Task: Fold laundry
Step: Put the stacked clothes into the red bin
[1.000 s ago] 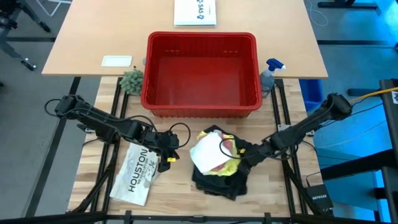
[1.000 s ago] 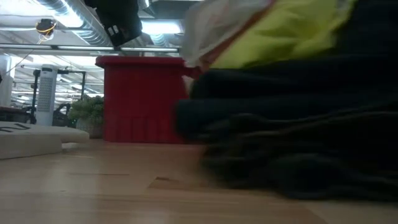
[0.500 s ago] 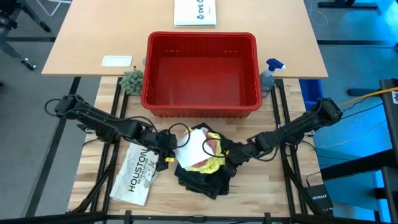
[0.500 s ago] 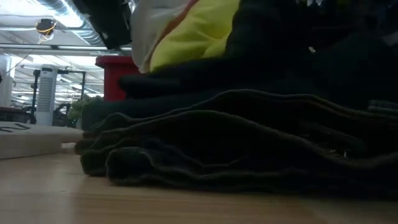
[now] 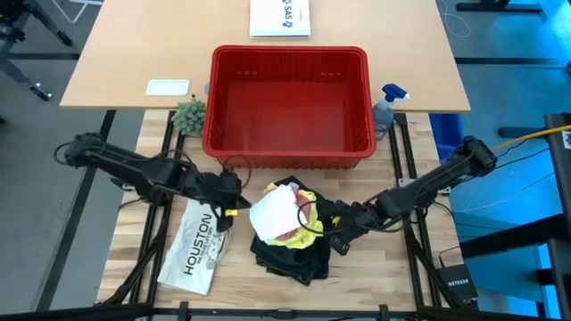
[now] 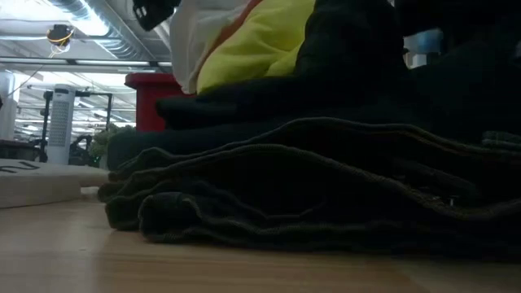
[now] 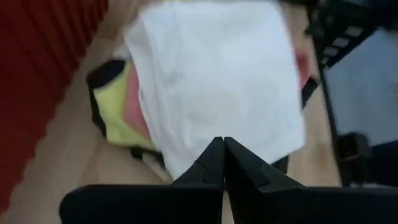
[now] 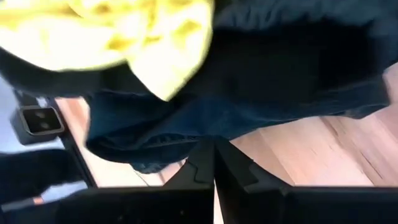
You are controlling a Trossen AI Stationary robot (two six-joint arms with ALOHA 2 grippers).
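The laundry sits as one pile on the wooden table in front of the basket. Dark trousers [image 5: 290, 260] lie at the bottom, bearing a yellow T-shirt [image 5: 310, 234], a pink cloth [image 5: 291, 230] and a white cloth [image 5: 271, 212] on top. My left gripper [image 5: 235, 200] is shut and hovers just left of the pile, its tips [image 7: 222, 143] pointing at the white cloth [image 7: 211, 81] and apart from it. My right gripper [image 5: 339, 239] is shut at the trousers' right edge [image 8: 186, 134], beside the yellow T-shirt [image 8: 149, 37]. My right gripper has its shut tips in front of the trousers' right edge [image 8: 205, 127]. The fingers slant down from the table's right. Whether they touch the cloth, I cannot tell.
A red basket [image 5: 290, 152] stands just behind the pile. The flat white "HOUSTON" item [image 5: 198, 246] lies to the pile's left. A small plant [image 5: 189, 114] and a spray bottle [image 5: 386, 107] flank the basket. Bare wood shows near the front edge.
My right gripper pushed the whole pile toward the table's left, then drew back to the right and rose. My left gripper has risen and moved toward the far edge, away from the HOUSTON item. The pile now rests farther left, its layers still stacked.
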